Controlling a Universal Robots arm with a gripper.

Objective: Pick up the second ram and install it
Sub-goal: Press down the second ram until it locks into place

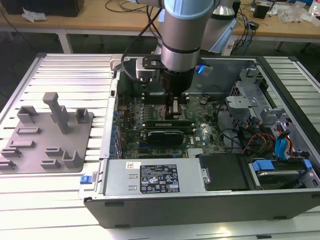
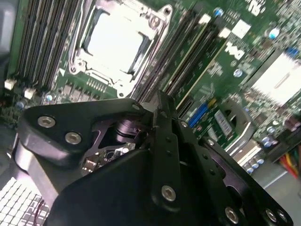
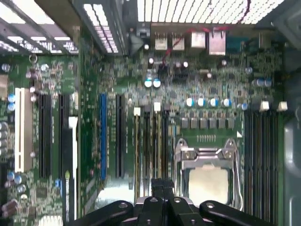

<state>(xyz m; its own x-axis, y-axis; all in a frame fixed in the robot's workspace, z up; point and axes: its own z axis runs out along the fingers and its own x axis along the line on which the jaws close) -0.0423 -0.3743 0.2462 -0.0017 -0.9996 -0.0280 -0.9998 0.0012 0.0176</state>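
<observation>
Motherboard [image 1: 165, 125] fills open computer case [image 1: 200, 200].

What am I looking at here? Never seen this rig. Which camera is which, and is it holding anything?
It is a single robot arm reaching down into an open desktop computer case that lies on a slatted metal table.

The exterior view comes from a camera off the arm and takes in the whole scene. The two wrist views come from cameras riding on the arm, looking down past the black gripper at the green motherboard.

On the board you can see the square silver processor and, beside it, long memory slots. A green memory stick sits among those slots right under the gripper. On the exterior view's left, a grey holder tray rests on the table.

Whether the gripper is holding anything cannot be told.
</observation>
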